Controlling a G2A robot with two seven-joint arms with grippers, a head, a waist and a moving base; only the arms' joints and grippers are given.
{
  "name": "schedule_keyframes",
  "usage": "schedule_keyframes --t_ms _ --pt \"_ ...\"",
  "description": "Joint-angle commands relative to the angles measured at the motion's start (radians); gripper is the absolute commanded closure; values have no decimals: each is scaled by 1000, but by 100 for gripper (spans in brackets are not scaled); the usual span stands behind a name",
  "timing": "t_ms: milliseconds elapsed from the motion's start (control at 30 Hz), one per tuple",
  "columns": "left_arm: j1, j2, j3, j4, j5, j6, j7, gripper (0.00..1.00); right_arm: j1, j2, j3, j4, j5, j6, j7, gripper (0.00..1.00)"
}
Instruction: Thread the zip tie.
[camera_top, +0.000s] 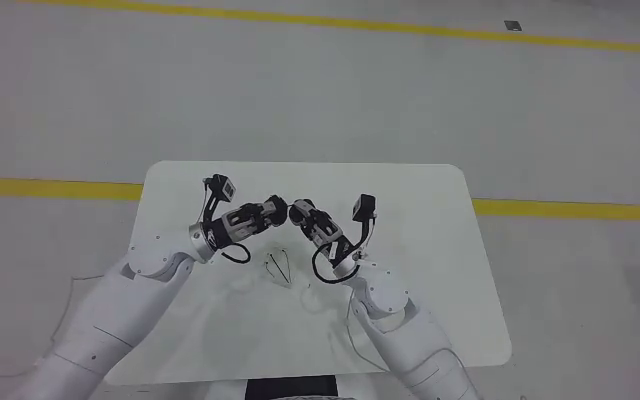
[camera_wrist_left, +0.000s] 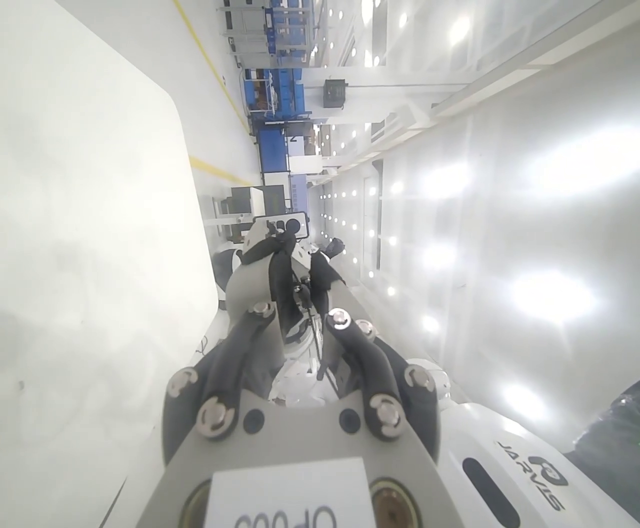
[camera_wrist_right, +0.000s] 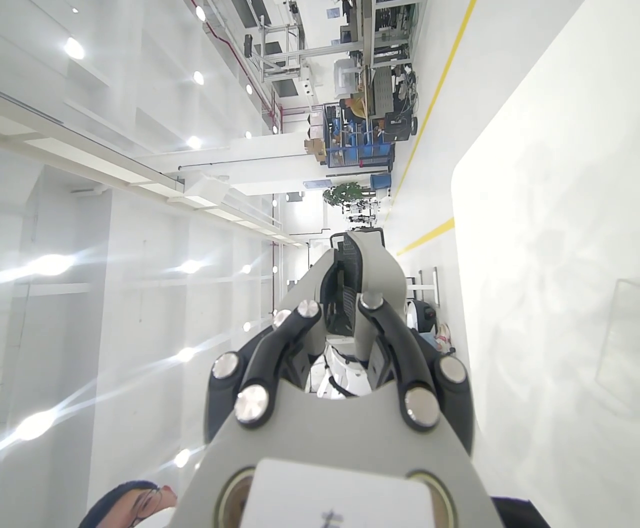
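Observation:
The zip tie (camera_top: 280, 268) shows as thin black strips on the white table (camera_top: 420, 300), just in front of where the two arms meet. A faint outline (camera_wrist_right: 616, 345) also lies on the table in the right wrist view. My left gripper (camera_top: 274, 210) and right gripper (camera_top: 299, 214) hover tip to tip above the table's middle. The left gripper's fingers (camera_wrist_left: 280, 280) are shut, with the right gripper (camera_wrist_left: 283, 231) close ahead of them. The right gripper's fingers (camera_wrist_right: 372, 310) are shut too. I cannot make out anything held between either pair.
The table's rounded far corners (camera_top: 160, 172) border a grey floor with yellow lines (camera_top: 560, 208). Bare tabletop lies on both sides of the arms.

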Motion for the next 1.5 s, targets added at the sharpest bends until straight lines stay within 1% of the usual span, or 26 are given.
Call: schedule_keyframes --t_ms 0,167,200,233,267,333,400,433,467,500,533,567,600,633,900,967,1067,1100,1133,1167,1233,1300,1333,1400,1467 --pt "0 0 1 1 2 4 -1 100 -1 -1 1 0 -2 0 -1 100" --pt "1 1 0 2 8 12 -3 100 -3 -3 3 1 -7 -3 -1 100" --pt "1 1 -1 2 9 13 -5 100 -3 -3 4 2 -6 -5 0 88" --pt "2 2 -2 2 10 14 -6 100 -3 -4 6 2 -3 -6 0 74" --pt "2 2 -4 2 10 15 -9 100 -4 -4 10 3 1 -9 0 0" --pt "2 6 -21 1 6 14 -21 100 -5 -2 23 3 18 -13 21 0" --pt "7 10 -41 -1 -18 6 -47 100 -7 0 41 0 61 -24 78 0" --pt "9 14 -56 1 -34 8 -86 100 -8 2 58 0 124 -26 135 0" --pt "8 18 -66 3 -43 13 -123 100 -4 5 71 3 156 -20 178 0" --pt "5 21 -76 6 -58 22 -166 100 2 8 81 11 183 4 234 0" --pt "-1 27 -89 15 -81 44 -233 100 18 12 90 23 232 55 328 0" --pt "-8 31 -97 22 -87 61 -280 100 32 16 102 35 256 88 386 0" --pt "-20 35 -99 28 -74 81 -339 100 32 16 102 35 256 88 386 0" --pt "-36 40 -107 38 -37 91 -368 100 32 16 102 35 256 88 386 0" --pt "-36 40 -107 38 -37 91 -368 100 32 16 102 35 256 88 386 0" --pt "-33 39 -99 26 -55 103 -364 100 30 15 99 40 269 95 388 0" --pt "-46 48 -118 65 -43 115 -433 100 46 17 105 64 320 108 479 0" --pt "-50 52 -125 83 -63 128 -489 100 55 19 110 79 331 110 517 0" --pt "-56 55 -132 100 -72 133 -525 100 62 20 111 88 337 116 542 0" --pt "-61 58 -142 118 -74 129 -547 100 69 21 112 97 346 120 567 0" --pt "-70 63 -146 146 -84 127 -615 100 82 22 108 115 361 127 612 0" --pt "-74 64 -148 171 -108 122 -638 100 96 20 97 132 386 131 651 0" --pt "-79 64 -141 176 -114 117 -646 100 107 19 85 145 405 142 685 0" --pt "-86 66 -139 187 -101 99 -646 100 115 17 82 155 416 142 695 0" --pt "-86 66 -139 187 -101 99 -646 100 115 17 82 155 416 142 695 0"
